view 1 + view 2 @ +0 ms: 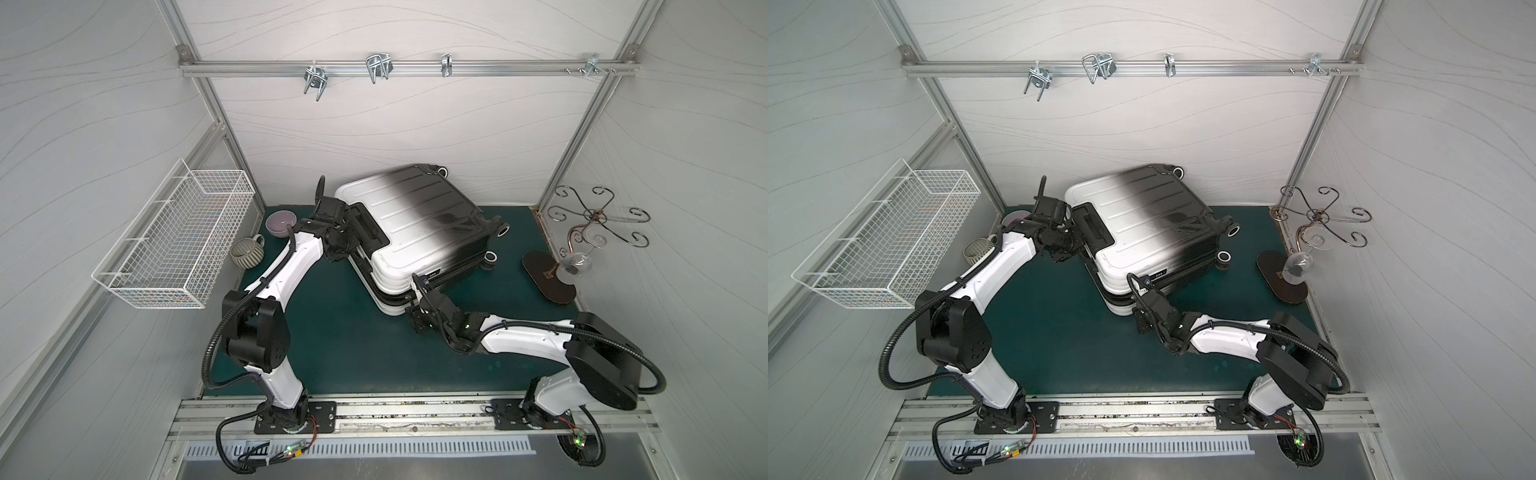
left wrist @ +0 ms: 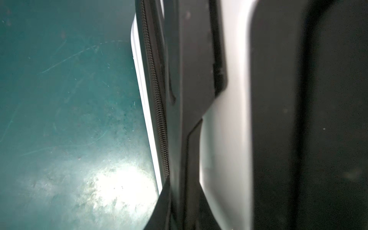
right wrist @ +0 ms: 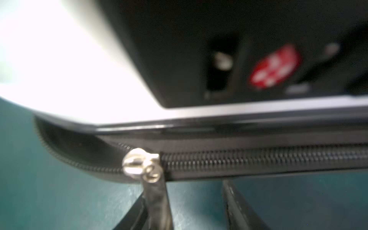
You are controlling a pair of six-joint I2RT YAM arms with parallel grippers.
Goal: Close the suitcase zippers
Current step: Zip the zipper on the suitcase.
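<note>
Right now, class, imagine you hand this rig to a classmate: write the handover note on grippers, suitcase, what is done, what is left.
Left gripper: partly open, at the white handle end of the suitcase; whether it holds anything does not show.
Right gripper: open, fingers either side of the silvery pull, not clamped on it.
Suitcase: lying on the green mat.
Done: zipper track meshed on one side of the pull.
Left: beyond the pull the track gapes round the corner; probably grip the pull and draw it on.
</note>
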